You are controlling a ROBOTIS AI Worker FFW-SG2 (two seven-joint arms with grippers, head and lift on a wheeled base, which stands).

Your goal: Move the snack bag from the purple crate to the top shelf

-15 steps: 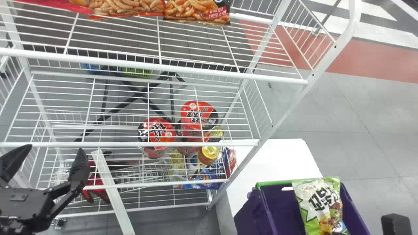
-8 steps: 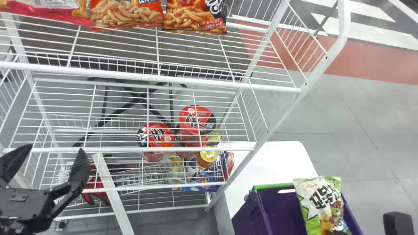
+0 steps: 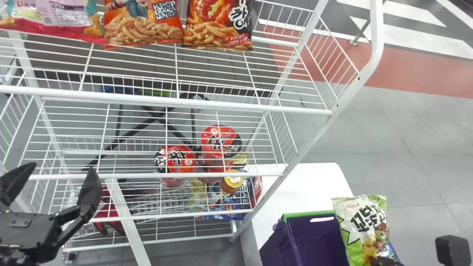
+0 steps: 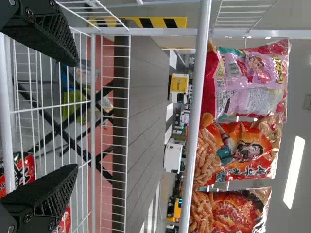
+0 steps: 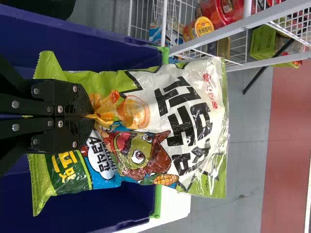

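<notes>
The green and white snack bag (image 3: 364, 225) stands upright above the purple crate (image 3: 314, 236), pinched by my right gripper (image 3: 384, 261) at the bottom of the head view. In the right wrist view the right gripper (image 5: 87, 116) is shut on the lower part of the snack bag (image 5: 189, 126), and the purple crate (image 5: 97, 48) lies behind it. My left gripper (image 3: 51, 184) is parked before the rack at the left, fingers apart and holding nothing; the left wrist view shows the same gripper (image 4: 73, 116) open. The top shelf (image 3: 221, 107) bears several snack bags at its back.
Red and orange snack bags (image 3: 144, 22) stand in a row on the top shelf. Red cup noodles (image 3: 175, 159) and a yellow-lidded can (image 3: 232, 183) sit lower in the rack. The rack's right post (image 3: 314, 136) slopes between shelf and crate, beside a white table (image 3: 310, 184).
The snack bag has risen relative to the purple crate along with my right gripper. Shelves and crate have shifted down in the head view. My left gripper has risen too.
</notes>
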